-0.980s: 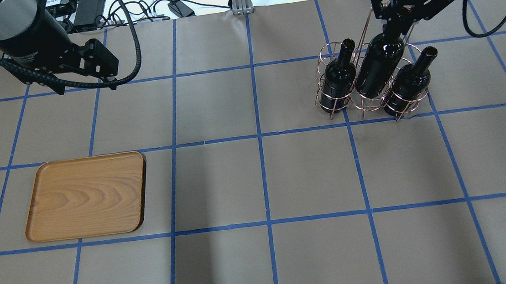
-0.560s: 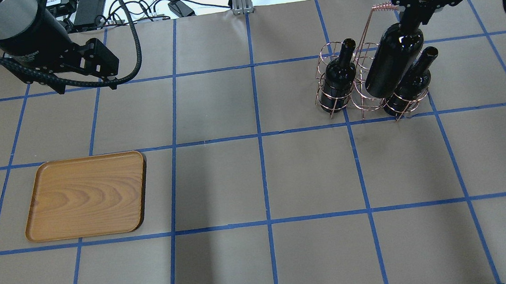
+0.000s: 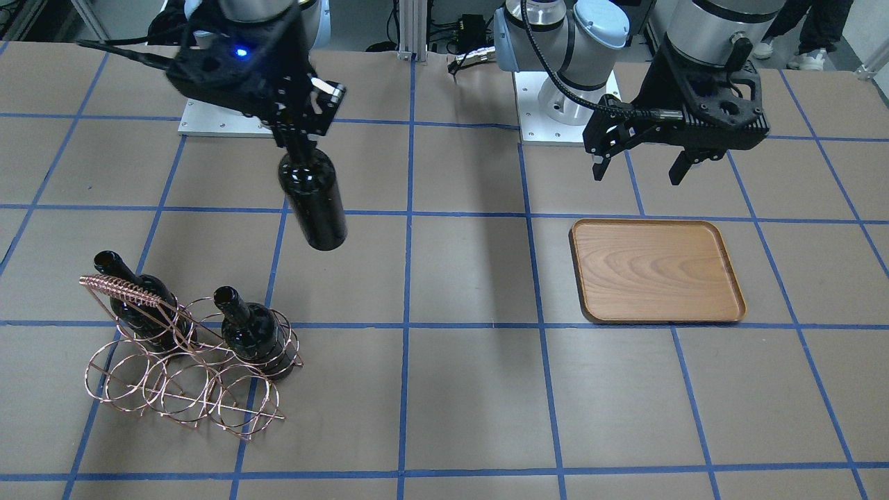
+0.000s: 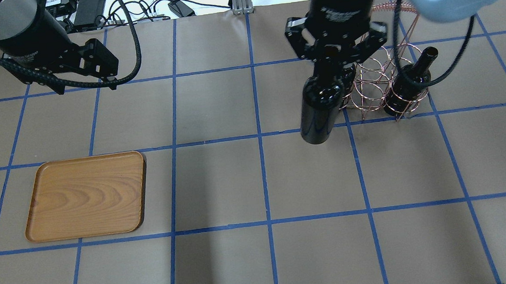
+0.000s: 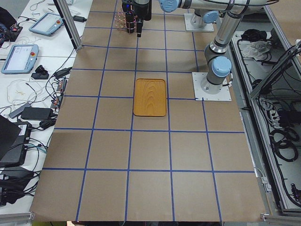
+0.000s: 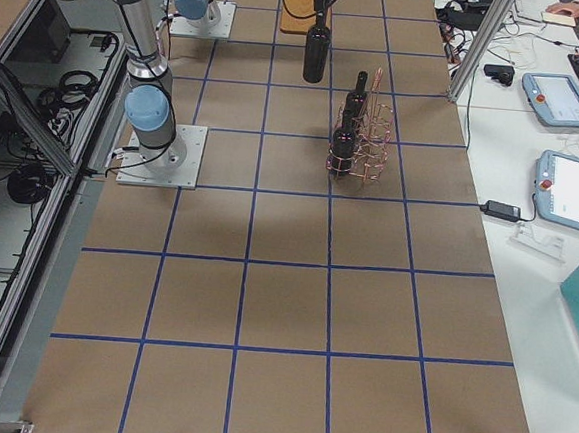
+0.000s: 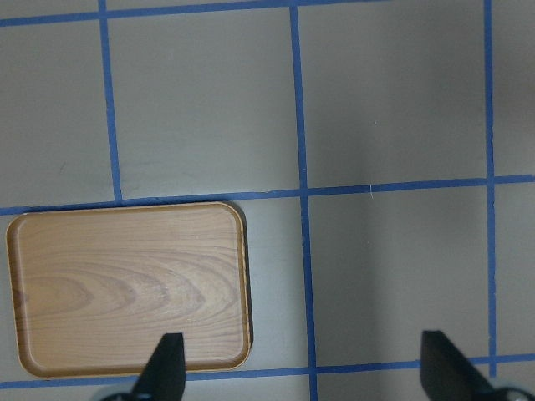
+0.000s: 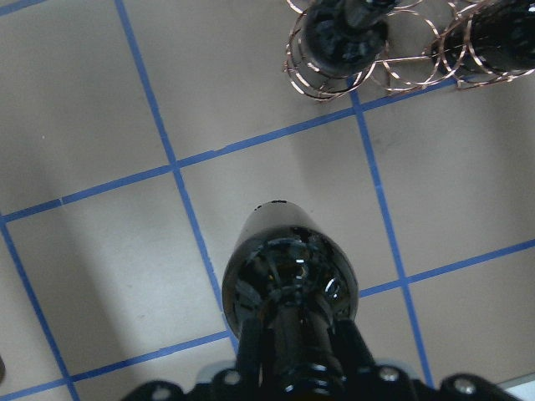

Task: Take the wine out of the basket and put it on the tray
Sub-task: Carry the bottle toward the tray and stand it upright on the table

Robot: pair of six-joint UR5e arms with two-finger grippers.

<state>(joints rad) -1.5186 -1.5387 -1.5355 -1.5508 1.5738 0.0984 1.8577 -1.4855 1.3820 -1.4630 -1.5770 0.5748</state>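
**Entry: bottle carry, mid-table**

- **Right gripper** (image 3: 298,144): clamped on the neck of one wine bottle (image 3: 316,201). The bottle hangs base-down with a slight lean. It is in the air, clear of the basket and over bare table.
- **Basket** (image 3: 119,290): copper wire, standing on the table. Two other bottles (image 3: 253,333) sit in its outer rings and the middle rings are vacant.
- **Tray** (image 3: 656,271): wooden and flat on the table, with nothing on it. It is well apart from the hanging bottle, on the left arm's side.
- **Left gripper** (image 3: 637,172): jaws apart and holding nothing. It hovers just beyond the tray's edge on the mid-table side.
- **Step in hand (my reading):** carrying the bottle over to stand it on the bare table between basket and tray.
- **Handling notes:**
  - The only hold is on a glossy glass neck with the heavy body below, so the bottle could swing or slip. Travel should be slow and even.
  - Keep height until the base is over that bare spot, then bring the bottle plumb.
  - Lower it so the whole base lands on the table, clear of the tray.
  - Let go only once it stands on its own.
  - Watch for crowding with the left gripper near the tray.
  - Whether the right arm can reach the tray alone, I cannot tell.
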